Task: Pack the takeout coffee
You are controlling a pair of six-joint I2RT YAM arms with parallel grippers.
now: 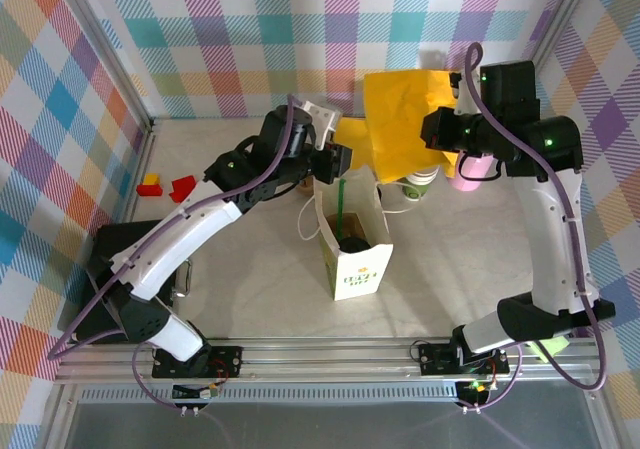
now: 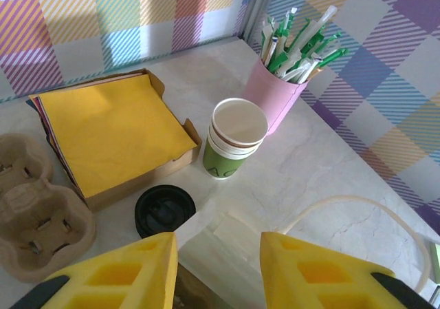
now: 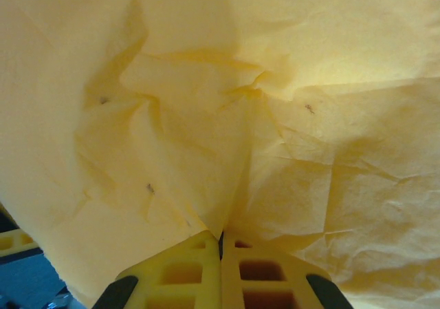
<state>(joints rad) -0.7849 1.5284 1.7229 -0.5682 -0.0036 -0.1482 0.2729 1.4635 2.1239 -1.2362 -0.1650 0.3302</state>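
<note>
Takeout coffee [image 1: 351,240] down inside paper bag [image 1: 362,277]. L gripper [image 2: 218,239] spread, above bag; R gripper [image 3: 221,239] pinching yellow napkin [image 3: 220,116] behind bag.

Bright even light, soft shadows, sharp detail, slight blur on left gripper [image 2: 218,246]

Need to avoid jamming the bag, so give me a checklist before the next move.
1. Right gripper shut on the yellow napkin: ok.
2. Paper bag upright, mouth open: ok.
3. Left gripper open, holding nothing: ok.
4. Napkin over the bag mouth: not ok, it hangs mostly behind it.
5. Takeout coffee inside the bag: cannot tell; a dark thing sits in there.
</note>
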